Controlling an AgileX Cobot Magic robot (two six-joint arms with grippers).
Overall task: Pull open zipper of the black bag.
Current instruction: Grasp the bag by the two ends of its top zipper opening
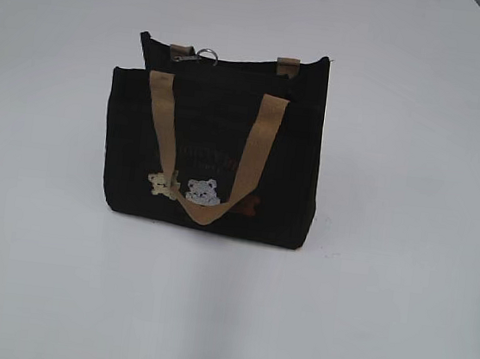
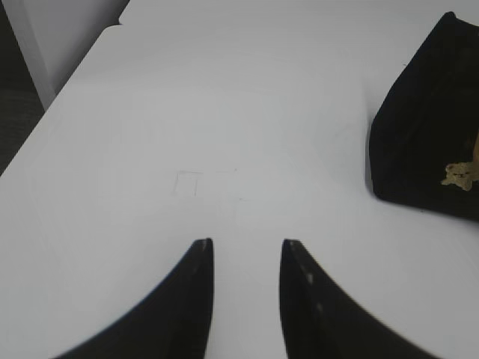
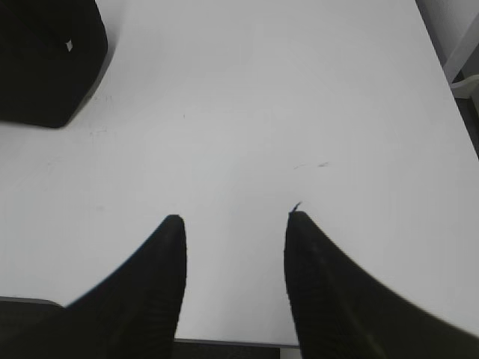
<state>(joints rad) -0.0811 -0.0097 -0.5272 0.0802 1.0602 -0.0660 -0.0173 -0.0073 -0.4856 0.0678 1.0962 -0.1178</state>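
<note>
Standing upright mid-table [image 1: 396,336], the black bag [image 1: 218,142] shows its zipper [image 1: 207,54] ring on top. Left gripper [image 2: 247,250], jaws apart and empty, has the bag well off to its right. Right gripper [image 3: 236,224], likewise parted, sees it far upper left.

Left claw [image 2: 247,254] and right claw [image 3: 233,224]: matte black, curved, tapering fingers; faint ribbing on the right pair

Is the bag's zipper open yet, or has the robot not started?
Nothing looks done: the black bag stands untouched, its ring pull sitting at one end of the top. Left end effector and right end effector are open, empty, away from it. Reaching, gripping and pulling remain.
</note>
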